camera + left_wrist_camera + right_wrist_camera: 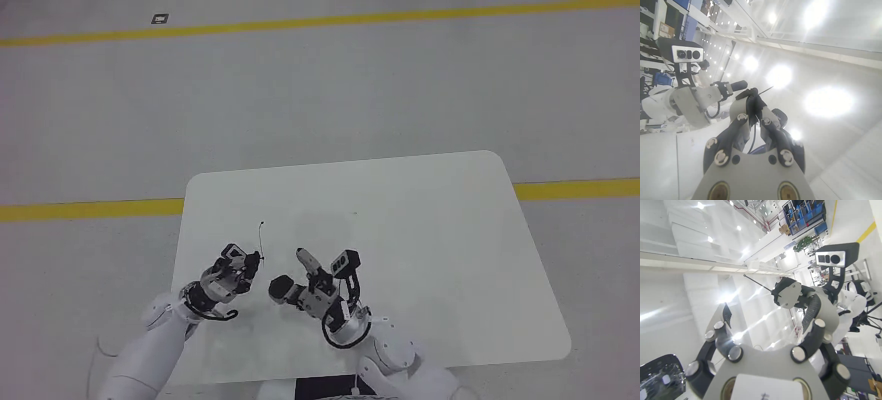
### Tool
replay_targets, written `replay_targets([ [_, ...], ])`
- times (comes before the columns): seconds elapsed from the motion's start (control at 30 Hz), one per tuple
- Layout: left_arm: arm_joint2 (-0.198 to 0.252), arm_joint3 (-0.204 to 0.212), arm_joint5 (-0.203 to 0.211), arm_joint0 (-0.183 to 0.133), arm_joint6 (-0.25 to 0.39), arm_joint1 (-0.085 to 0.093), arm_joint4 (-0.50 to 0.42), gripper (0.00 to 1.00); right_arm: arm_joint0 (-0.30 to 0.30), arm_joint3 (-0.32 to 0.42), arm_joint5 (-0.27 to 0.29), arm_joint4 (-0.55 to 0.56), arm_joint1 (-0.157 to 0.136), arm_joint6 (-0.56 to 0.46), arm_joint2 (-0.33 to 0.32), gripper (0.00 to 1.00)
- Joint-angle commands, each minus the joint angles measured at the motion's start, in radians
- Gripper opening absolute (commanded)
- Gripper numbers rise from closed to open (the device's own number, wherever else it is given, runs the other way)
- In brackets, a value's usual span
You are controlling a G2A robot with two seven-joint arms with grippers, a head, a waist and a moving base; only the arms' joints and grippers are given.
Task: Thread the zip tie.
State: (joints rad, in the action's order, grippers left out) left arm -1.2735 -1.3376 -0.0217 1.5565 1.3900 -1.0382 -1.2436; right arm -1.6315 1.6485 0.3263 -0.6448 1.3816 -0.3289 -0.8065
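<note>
My left gripper [753, 97] is clamped on the black zip tie [757, 282] above the table [450, 250], its free end sticking out, and my right gripper [290, 273] hangs just beside, fingers apart.

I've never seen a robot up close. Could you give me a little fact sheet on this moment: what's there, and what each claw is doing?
surface: white table
object: thin black zip tie
left gripper: shut on the zip tie, with one straight end poking out past its fingertips
right gripper: open and empty, beside the left gripper and not touching the zip tie
threading: no closed loop can be seen; part of the strap is hidden between the left gripper's fingers
</note>
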Motion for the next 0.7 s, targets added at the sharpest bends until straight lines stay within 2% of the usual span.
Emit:
replay_targets([
  [0.0,0.000,0.000,0.000,0.000,0.000,0.000,0.000,0.00,0.008,-0.012,0.003,-0.034,0.006,0.003,0.011,0.49],
  [0.27,0.000,0.000,0.000,0.000,0.000,0.000,0.000,0.00,0.024,-0.050,0.014,-0.162,0.024,-0.008,0.036,0.36],
  [0.67,0.000,0.000,0.000,0.000,0.000,0.000,0.000,0.00,0.038,-0.073,0.014,-0.206,0.042,-0.028,0.058,0.29],
])
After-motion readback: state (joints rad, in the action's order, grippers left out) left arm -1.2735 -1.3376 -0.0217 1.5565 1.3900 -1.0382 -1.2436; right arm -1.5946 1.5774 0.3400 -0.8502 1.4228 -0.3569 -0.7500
